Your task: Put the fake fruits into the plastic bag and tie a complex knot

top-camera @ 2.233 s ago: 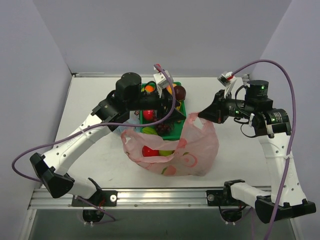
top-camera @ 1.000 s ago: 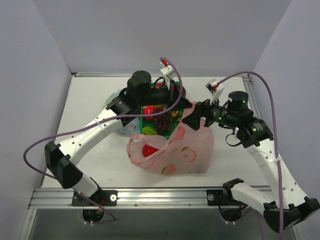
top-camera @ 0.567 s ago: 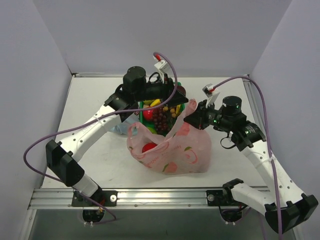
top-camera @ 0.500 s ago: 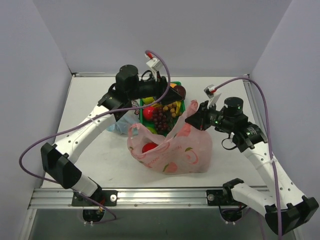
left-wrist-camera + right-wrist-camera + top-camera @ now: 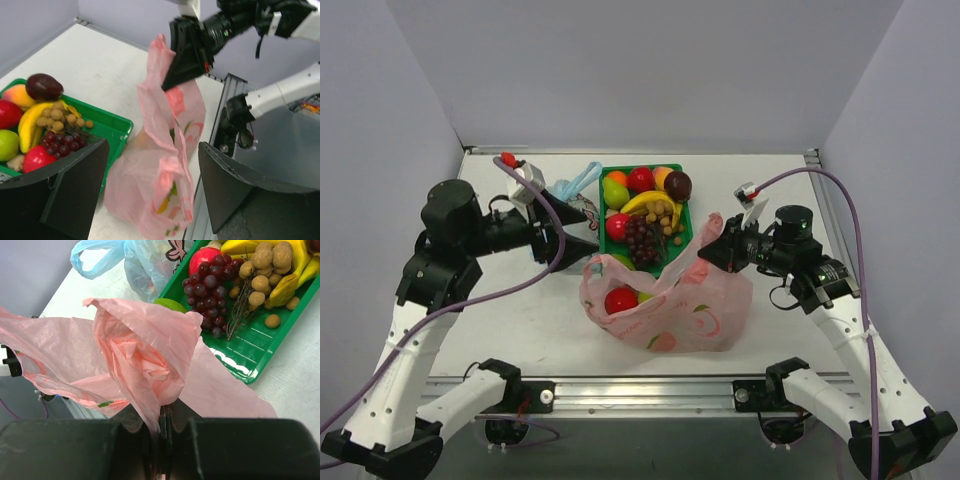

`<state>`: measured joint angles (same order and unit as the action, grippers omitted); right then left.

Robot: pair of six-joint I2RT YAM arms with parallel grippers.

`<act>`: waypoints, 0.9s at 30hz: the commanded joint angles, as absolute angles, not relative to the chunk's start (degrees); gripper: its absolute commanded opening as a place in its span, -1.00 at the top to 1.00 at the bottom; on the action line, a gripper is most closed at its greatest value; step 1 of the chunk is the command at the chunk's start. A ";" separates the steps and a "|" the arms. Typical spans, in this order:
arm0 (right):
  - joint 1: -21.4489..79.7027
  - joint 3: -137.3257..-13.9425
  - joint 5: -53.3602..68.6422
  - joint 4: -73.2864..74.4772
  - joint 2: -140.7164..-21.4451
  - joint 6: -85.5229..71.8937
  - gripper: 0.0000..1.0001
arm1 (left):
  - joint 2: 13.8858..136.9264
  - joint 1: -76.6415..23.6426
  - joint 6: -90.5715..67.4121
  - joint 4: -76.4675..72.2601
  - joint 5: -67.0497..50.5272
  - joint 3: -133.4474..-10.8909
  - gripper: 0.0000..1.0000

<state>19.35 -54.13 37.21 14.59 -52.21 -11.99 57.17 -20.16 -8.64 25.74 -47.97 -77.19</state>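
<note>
The pale-pink plastic bag (image 5: pixel 670 305) lies in front of the green tray (image 5: pixel 672 262), with a red apple (image 5: pixel 619 300) and a green fruit (image 5: pixel 645 297) inside. My right gripper (image 5: pixel 706 252) is shut on the bag's bunched handle (image 5: pixel 145 350) and holds it up; the jaws (image 5: pixel 162 420) pinch the plastic. My left gripper (image 5: pixel 588 222) is wide open and empty, left of the tray and bag. In the left wrist view the bag (image 5: pixel 160 165) hangs beyond its open fingers (image 5: pixel 55 190). The tray holds purple grapes (image 5: pixel 640 238), a banana (image 5: pixel 645 203), a pear (image 5: pixel 615 190) and apples. No knot shows.
A light-blue plastic bag (image 5: pixel 578 185) lies at the tray's left, beside my left gripper; it also shows in the right wrist view (image 5: pixel 145 260). The metal rail (image 5: pixel 650 390) runs along the table's near edge. Walls close in the back and both sides.
My left arm has swung back from over the tray to the left, gripper open and empty. My right gripper has kept hold of the pink handle and moved lower.
</note>
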 commanded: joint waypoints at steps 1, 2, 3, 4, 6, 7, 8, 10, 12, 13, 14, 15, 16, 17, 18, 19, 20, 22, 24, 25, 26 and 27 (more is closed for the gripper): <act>18.63 -54.05 39.02 15.29 -51.07 -10.90 1.00 | 54.59 -20.13 -3.08 35.77 -52.39 -72.87 -0.66; 18.63 -54.05 39.11 15.55 -51.06 -10.55 1.00 | 53.01 -20.21 -2.64 35.86 -51.25 -71.90 -0.67; 18.55 -54.05 39.11 15.90 -50.98 -10.46 1.00 | 52.39 -20.30 -2.64 35.86 -49.59 -70.76 -0.66; 18.63 -54.05 39.20 16.17 -50.80 -10.11 1.00 | 52.30 -20.30 -2.55 35.77 -47.92 -69.36 -0.67; 18.63 -53.97 39.46 16.87 -50.80 -9.85 1.00 | 52.47 -20.65 -2.11 35.42 -45.80 -68.30 -0.68; 18.63 -53.88 39.46 17.14 -50.80 -9.41 1.00 | 52.56 -20.83 -2.20 34.72 -45.10 -67.33 -0.71; 18.63 -53.79 39.38 17.40 -50.63 -9.32 1.00 | 52.99 -21.00 -2.37 33.93 -43.35 -66.89 -0.73; 18.63 -53.44 39.29 17.84 -50.28 -8.88 1.00 | 53.52 -21.97 -2.55 31.39 -43.15 -66.27 -0.76; 18.63 -53.09 39.02 18.28 -50.10 -8.26 1.00 | 54.40 -23.37 -2.55 29.37 -43.85 -66.18 -0.76; 18.55 -53.00 38.76 18.46 -50.01 -8.17 1.00 | 54.75 -23.81 -2.46 29.01 -44.64 -66.27 -0.76; 18.54 -52.82 38.50 18.63 -50.10 -7.65 1.00 | 55.36 -24.08 -1.85 28.57 -45.95 -66.44 -0.71; 18.54 -52.74 38.15 18.72 -50.10 -7.39 1.00 | 55.55 -24.34 -1.24 27.96 -49.10 -66.27 -0.64; 18.46 -52.21 37.27 18.81 -50.36 -7.12 1.00 | 55.63 -25.39 -0.71 27.78 -50.35 -66.18 -0.55; 18.37 -51.95 36.92 18.81 -50.54 -6.42 1.00 | 55.72 -26.10 -0.01 27.51 -51.32 -65.49 -0.32; 18.28 -51.68 36.22 18.72 -50.89 -5.98 1.00 | 55.64 -26.97 1.74 27.60 -52.20 -64.96 -0.18; 18.11 -51.16 35.08 18.72 -51.24 -5.72 1.00 | 55.37 -28.55 2.54 27.60 -52.73 -64.26 -0.05; 17.32 -50.98 34.46 18.81 -51.68 -5.54 1.00 | 54.59 -29.52 3.94 27.51 -53.08 -63.64 0.23; 16.09 -50.80 34.02 18.63 -53.61 -5.19 1.00 | 53.53 -31.72 5.35 27.60 -53.09 -61.35 0.46; 14.95 -50.89 32.52 18.55 -56.23 -4.84 1.00 | 52.30 -36.02 7.29 27.51 -52.82 -59.25 0.73; 14.77 -50.98 31.82 18.54 -57.29 -4.75 1.00 | 51.95 -37.60 8.34 27.51 -53.52 -58.72 0.80; 14.77 -51.32 30.42 18.37 -58.35 -4.66 1.00 | 52.29 -40.05 8.87 27.42 -54.22 -58.10 0.88; 14.68 -51.42 29.71 18.11 -60.71 -4.83 1.00 | 52.64 -41.38 9.92 27.86 -54.75 -57.31 0.98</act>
